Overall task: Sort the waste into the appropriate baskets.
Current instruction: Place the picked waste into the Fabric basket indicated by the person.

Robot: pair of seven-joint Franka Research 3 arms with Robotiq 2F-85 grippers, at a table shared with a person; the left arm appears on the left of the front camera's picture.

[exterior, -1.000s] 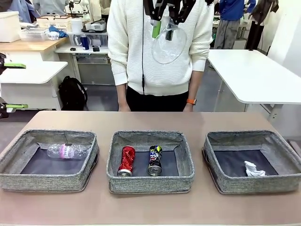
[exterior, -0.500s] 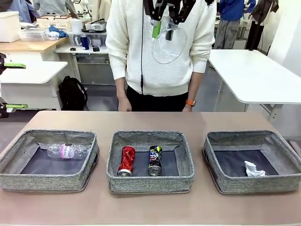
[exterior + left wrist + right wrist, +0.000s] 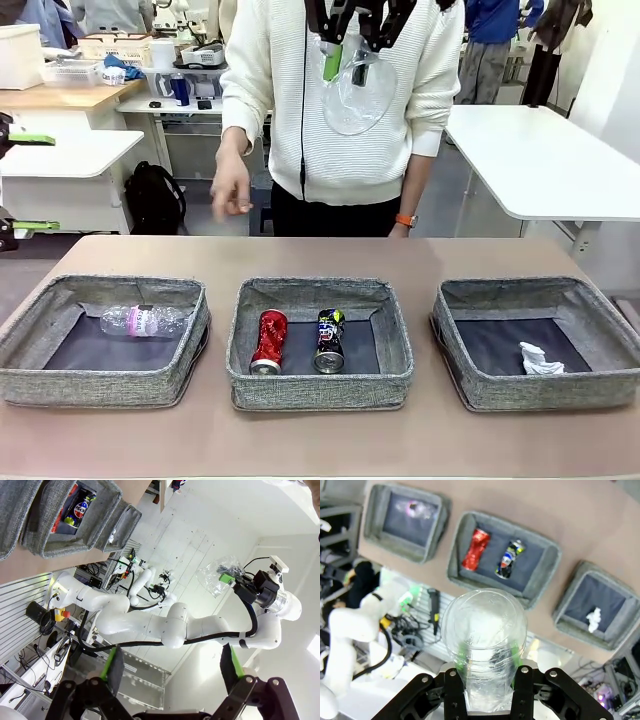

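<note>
Three baskets (image 3: 320, 345): two cans (image 3: 270, 341), one bottle (image 3: 145, 321), seemingly one wad (image 3: 541, 360). Right hand (image 3: 487, 662) pinches one cup (image 3: 485, 630); left hand (image 3: 170, 667) spread.

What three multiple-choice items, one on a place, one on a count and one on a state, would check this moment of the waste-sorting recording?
1. Where does the clear plastic bottle lie?
A. in the left basket
B. in the middle basket
C. on the bare table

2. How many drink cans lie in the middle basket?
A. one
B. two
C. three

3. What is the state of the right gripper?
A. open and empty
B. shut on the paper wad
C. shut on the clear plastic cup

Answers:
1 A, the bottle rests on that basket's dark bottom.
2 B, the red can and the dark multicoloured can lie side by side.
3 C, the right wrist view shows the fingers pressing the cup's sides.
</note>
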